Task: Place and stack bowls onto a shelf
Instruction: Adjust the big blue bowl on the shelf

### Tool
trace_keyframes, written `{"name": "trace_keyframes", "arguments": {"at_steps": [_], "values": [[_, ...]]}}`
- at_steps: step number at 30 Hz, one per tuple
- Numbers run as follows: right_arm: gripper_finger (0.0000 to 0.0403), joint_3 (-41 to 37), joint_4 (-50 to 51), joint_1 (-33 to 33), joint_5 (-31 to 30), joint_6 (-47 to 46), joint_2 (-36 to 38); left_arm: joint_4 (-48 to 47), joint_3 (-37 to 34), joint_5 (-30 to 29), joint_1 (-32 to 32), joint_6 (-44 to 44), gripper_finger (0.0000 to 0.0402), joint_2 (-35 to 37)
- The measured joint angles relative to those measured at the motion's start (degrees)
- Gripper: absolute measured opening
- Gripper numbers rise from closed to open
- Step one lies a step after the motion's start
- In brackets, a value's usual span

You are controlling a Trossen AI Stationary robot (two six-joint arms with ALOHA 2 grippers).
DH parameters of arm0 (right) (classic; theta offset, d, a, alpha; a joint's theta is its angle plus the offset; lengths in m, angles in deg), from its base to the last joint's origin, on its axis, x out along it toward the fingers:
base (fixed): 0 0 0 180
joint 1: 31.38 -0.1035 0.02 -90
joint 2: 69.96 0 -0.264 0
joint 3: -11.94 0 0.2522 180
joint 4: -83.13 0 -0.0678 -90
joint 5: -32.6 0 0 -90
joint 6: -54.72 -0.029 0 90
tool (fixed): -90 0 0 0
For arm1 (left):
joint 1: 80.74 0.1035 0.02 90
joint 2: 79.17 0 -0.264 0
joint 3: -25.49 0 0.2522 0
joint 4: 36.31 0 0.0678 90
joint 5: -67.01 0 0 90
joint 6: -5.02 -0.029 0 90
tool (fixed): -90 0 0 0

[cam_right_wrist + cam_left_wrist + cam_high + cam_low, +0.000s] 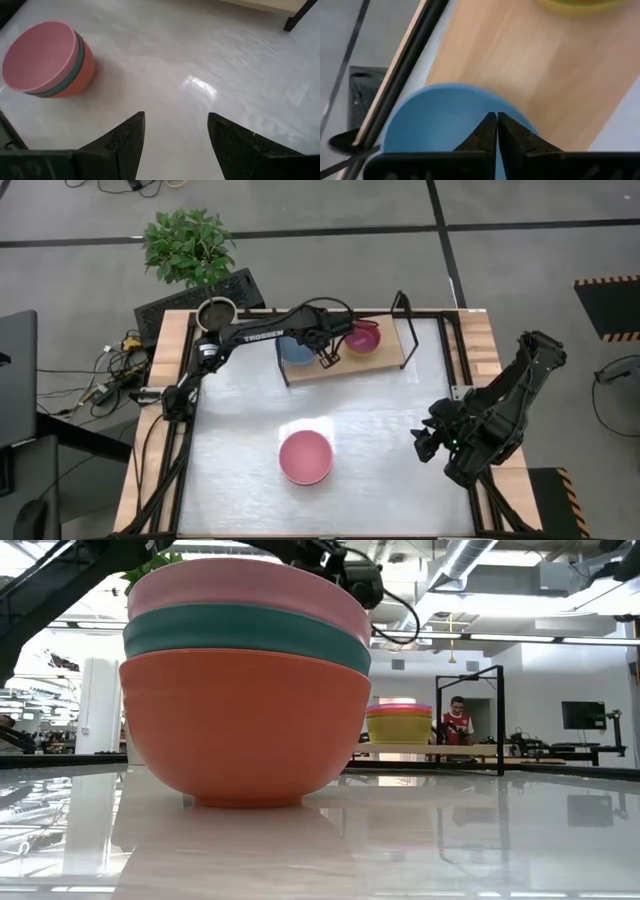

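Bowls are split between two spots right now. Left gripper (326, 361) is over the shelf (390, 362), fingers pinched together with nothing between them, and the blue bowl (295, 348) sits right under and just behind its tips, already on the wood. My guess is it's lining up over that one, so the closed fingers are simply hanging above the rim. Off to the gripper's other side on the same board is a second stack, purple bowl (363, 339) on top with yellow (399, 727) showing underneath in the low view.

Remaining stack, pink bowl (305, 457) over teal (240, 628) over orange-red (240, 725), is out in the middle of the bench (380, 440), well apart from both grippers. Right gripper (428, 442) waits near the bench's side edge, partly open and empty, with the stack ahead of it and lots of bare surface between.

Room-wise: the blue bowl is close to the shelf's end frame and back edge, so lifting straight up looks safer than sliding sideways. Shelf only fits two across, so anything new probably goes on top.
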Motion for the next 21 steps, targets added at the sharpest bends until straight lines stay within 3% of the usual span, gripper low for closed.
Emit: {"name": "trace_keyframes", "arguments": {"at_steps": [21], "values": [[0.0242, 0.0, 1.52, -0.48, 0.21, 0.29, 0.01, 10.24, -2.58, 6.54, 1.24, 0.91, 0.0, 0.02]]}}
